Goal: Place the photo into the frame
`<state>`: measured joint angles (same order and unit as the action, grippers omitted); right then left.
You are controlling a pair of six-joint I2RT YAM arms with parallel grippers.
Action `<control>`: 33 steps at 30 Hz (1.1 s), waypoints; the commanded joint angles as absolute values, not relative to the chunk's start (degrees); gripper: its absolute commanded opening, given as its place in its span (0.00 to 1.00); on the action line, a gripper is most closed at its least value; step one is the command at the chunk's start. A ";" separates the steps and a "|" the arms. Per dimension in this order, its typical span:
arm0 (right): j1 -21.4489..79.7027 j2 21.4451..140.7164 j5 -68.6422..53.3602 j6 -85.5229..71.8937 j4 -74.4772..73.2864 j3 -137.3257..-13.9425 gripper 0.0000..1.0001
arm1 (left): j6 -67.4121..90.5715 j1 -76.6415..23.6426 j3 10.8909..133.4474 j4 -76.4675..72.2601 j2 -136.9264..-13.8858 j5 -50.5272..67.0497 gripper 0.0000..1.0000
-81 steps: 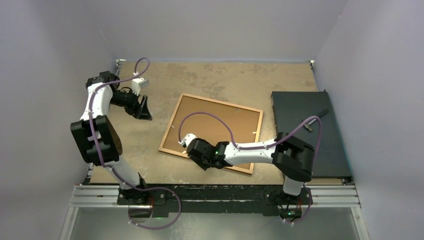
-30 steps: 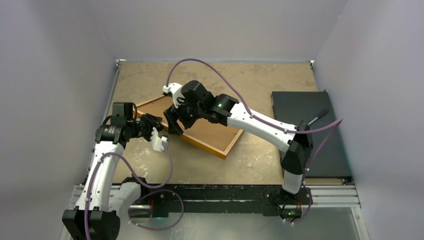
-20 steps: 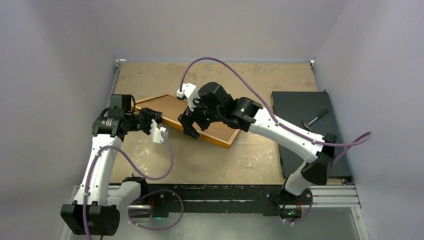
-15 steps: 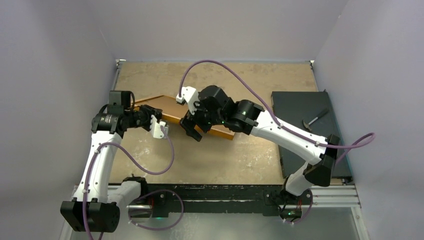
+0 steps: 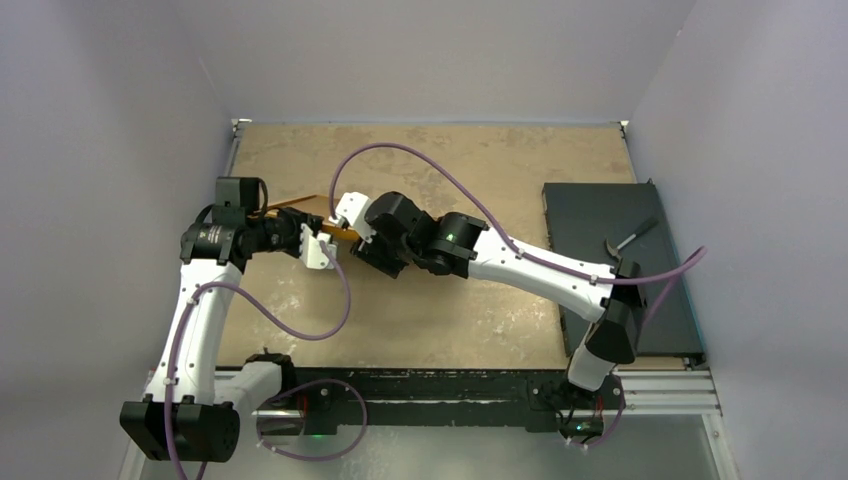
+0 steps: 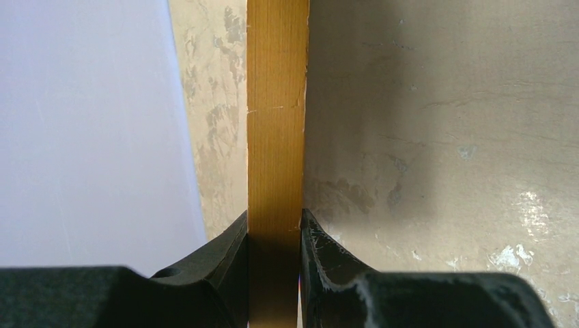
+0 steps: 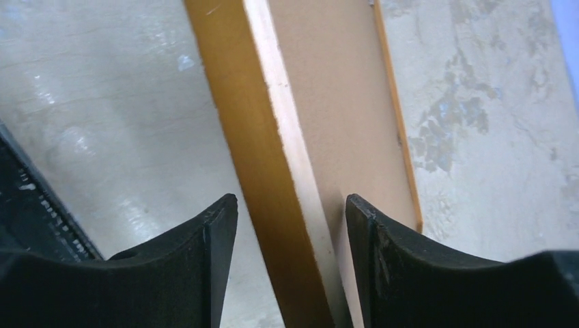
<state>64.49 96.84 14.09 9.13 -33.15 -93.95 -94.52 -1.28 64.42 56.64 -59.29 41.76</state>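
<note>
The orange-brown frame [image 5: 340, 232] stands almost on edge above the table, so the top view shows only a thin sliver of it. My left gripper [image 5: 305, 233] is shut on one of its rails; in the left wrist view that rail [image 6: 276, 137] fills the space between both pads of the gripper [image 6: 274, 219]. My right gripper [image 5: 362, 250] is open astride the same rail [image 7: 252, 123], with a gap on each side of the gripper [image 7: 291, 201]. A plain beige board [image 7: 341, 89] shows inside the frame. The photo is out of view.
A black rectangular slab [image 5: 615, 260] lies along the right side of the table, with a small hammer-like tool [image 5: 625, 240] on it. The worn tan table [image 5: 450, 320] is walled by grey panels on the left, back and right.
The frame has tipped from a sloping lie to nearly upright on its edge. My right gripper has moved left along it. My left gripper has kept its hold on the rail.
</note>
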 commanded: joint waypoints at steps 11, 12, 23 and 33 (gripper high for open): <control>64.32 97.48 16.13 6.91 -31.98 -104.74 0.09 | -76.53 -1.32 66.49 41.59 -56.86 47.09 0.74; 64.28 98.20 15.56 5.94 -32.58 -106.13 0.07 | -74.68 -1.31 66.98 40.82 -56.99 46.70 0.79; 47.42 109.42 -4.92 -13.35 -39.52 -128.74 0.05 | -39.36 10.55 76.20 33.34 -64.02 51.39 0.90; 24.18 115.70 -24.67 -26.54 -34.86 -128.66 0.07 | -32.25 15.85 76.43 37.02 -66.22 56.99 0.92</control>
<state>28.58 113.16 -10.50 -14.39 -44.07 -130.50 -37.67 15.40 76.60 36.05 -67.61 52.10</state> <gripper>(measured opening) 0.305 0.922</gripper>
